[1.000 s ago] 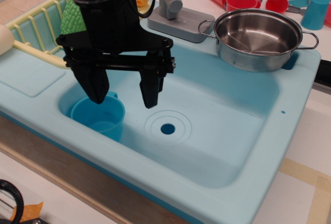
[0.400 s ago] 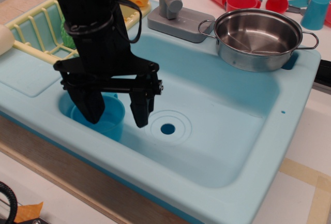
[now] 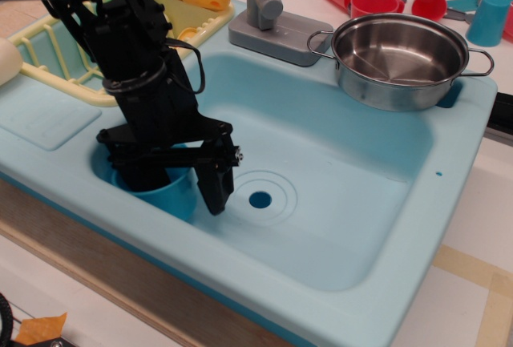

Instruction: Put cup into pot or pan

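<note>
Light-blue toy sink [image 3: 337, 227] on the counter fills our view. We see the cup [image 3: 164, 192] upright in the basin's near-left corner, directly under the hand [image 3: 180, 185]. One finger sits inside or behind the cup, the other outside its right wall; jaws fairly wide, not yet clamped. Pot [image 3: 398, 58] sits well apart, far-right rim.

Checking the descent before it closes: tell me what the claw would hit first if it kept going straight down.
Probably the small medium-blue plastic cup: the claw straddles its wall, one finger inside. Depth is unclear; the light-blue sink floor lies just beyond.
</note>
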You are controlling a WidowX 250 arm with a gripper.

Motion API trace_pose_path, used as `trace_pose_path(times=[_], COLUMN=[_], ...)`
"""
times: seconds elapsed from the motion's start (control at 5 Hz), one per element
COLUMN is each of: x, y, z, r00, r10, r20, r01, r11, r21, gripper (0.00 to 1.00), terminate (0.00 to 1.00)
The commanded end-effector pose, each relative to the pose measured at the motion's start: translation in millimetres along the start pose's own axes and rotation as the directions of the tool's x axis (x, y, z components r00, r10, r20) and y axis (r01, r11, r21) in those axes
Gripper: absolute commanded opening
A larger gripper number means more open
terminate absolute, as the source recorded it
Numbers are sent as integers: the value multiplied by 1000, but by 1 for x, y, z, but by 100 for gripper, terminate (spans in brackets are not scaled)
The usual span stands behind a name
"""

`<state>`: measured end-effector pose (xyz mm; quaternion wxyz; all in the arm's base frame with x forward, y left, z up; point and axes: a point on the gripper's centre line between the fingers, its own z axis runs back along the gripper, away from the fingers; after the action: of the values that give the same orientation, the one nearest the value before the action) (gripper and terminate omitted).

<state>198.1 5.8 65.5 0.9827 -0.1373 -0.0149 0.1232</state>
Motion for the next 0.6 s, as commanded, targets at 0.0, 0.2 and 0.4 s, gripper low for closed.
trace_pose_path(times=[0.0,0.2,0.4], x=[3,2,0], y=[-1,-8,-31], z=[2,8,33], r00=[1000,1000,995], r10=[1,0,-47], r20=[20,19,86], r01=[-1,-1,39], r11=[1000,1000,996], r21=[0,23,85], gripper=[0,0,0], terminate=[0,0,0])
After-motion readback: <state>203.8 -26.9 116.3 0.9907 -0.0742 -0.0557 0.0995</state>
